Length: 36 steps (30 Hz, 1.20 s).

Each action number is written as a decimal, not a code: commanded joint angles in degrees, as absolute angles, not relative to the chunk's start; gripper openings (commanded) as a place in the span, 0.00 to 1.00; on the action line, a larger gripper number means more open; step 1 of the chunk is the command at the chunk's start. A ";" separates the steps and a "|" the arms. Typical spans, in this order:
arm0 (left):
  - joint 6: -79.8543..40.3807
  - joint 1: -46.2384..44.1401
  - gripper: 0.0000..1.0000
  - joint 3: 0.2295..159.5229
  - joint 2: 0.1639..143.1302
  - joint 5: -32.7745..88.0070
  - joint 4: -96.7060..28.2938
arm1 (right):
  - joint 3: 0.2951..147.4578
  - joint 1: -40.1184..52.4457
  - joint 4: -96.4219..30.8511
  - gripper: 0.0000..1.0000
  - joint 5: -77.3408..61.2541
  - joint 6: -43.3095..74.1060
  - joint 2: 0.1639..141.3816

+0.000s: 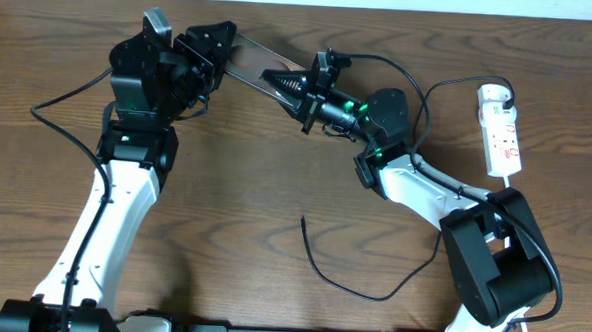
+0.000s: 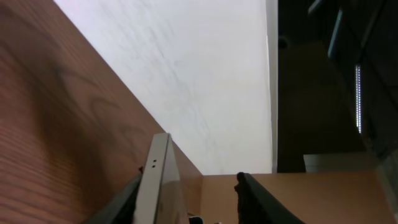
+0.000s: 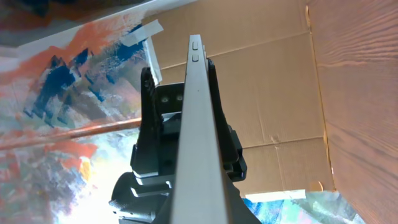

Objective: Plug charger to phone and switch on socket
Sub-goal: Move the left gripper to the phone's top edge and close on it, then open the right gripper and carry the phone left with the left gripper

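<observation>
Charger (image 1: 316,270) nearest, at 6 o'clock on the worktop (image 1: 225,183): thin black cable lying loose in a curl, free end toward 12, untouched by either tool. Light and limp, by the look. Best taken just behind the plug, where stiff enough to steer, never along the slack.

Farther out, at 3 o'clock, socket (image 1: 502,130): small white strip flat on the wood, with a black cable plugged into one end. Likely light enough to skid, so worth pressing the switch straight down.

Beyond that, right tool (image 1: 277,80), narrowed to a wedge onto one end of the phone (image 1: 255,62) and apparently clamped there, with own fingers seen either side of it in the right wrist view.

Phone itself at 12 o'clock, off the worktop, on edge, spanning between the two tools. Rigid, smooth-faced, probably slippery and none too light for a pinch. Glass, so no hard squeezing and no dropping. Best gripped across the flat faces, leaving the port end bare for the plug.

Farthest, left tool (image 1: 219,55) astride the other end. In the left wrist view, fingers (image 2: 252,202) set wider than the slab, one against a face, a strip of background beside the other. Seemingly part open, not clamped.
</observation>
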State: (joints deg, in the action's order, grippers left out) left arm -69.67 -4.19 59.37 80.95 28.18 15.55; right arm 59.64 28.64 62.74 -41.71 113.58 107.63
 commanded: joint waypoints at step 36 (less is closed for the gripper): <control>-69.28 -4.29 0.07 59.29 80.93 29.82 16.45 | 60.64 32.03 61.69 0.01 -42.35 110.89 107.26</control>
State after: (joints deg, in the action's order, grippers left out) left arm -70.17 -3.46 58.74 81.25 27.70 15.25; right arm 60.01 30.15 62.30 -39.11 112.44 107.63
